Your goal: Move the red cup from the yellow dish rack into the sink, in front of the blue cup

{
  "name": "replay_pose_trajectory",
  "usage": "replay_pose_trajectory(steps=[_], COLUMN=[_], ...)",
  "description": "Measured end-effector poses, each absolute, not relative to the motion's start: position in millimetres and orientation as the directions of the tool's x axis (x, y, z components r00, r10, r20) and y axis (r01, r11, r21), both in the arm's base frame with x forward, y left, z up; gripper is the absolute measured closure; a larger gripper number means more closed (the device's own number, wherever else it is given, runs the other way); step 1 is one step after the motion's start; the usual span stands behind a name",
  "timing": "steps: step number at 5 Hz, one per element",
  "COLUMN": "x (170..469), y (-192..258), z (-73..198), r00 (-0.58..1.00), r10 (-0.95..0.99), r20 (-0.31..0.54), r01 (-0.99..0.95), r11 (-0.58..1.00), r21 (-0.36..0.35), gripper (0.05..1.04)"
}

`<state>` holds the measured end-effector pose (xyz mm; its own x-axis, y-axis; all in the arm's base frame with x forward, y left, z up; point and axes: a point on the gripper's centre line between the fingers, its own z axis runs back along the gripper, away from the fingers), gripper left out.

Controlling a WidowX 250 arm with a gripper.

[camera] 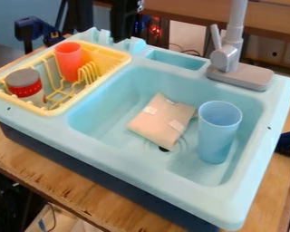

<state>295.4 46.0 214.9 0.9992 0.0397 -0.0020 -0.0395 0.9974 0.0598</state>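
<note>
Jar with gray lid and red band in yellow dish rack; red cup beside it, farther back. Black gripper at top edge, behind light-blue sink; clenched or released, cannot tell. Beige packet lies in basin, near drain. Blue cup upright right of packet. Gray faucet behind.

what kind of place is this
Looks like a robotics lab or workshop with a toy kitchen setup: a light blue play sink with a grey faucet, a yellow dish rack in its corner, and a clamp at the wooden worktop's edge.
</note>
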Motion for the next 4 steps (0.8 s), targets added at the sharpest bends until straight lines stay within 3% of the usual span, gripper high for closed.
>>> replay_pose_trajectory(steps=[2, 3, 4], x=[308.1, 312.3, 316.8], y=[94.2, 110.6, 115.8], z=[205.1, 199.1, 183.3], r00=[0.998, 0.996, 0.998], r10=[0.043, 0.032, 0.027], r20=[0.056, 0.088, 0.058], r01=[-0.048, -0.038, -0.030], r11=[0.994, 0.997, 0.999], r21=[0.099, 0.063, 0.044], gripper=[0.083, 0.083, 0.083])
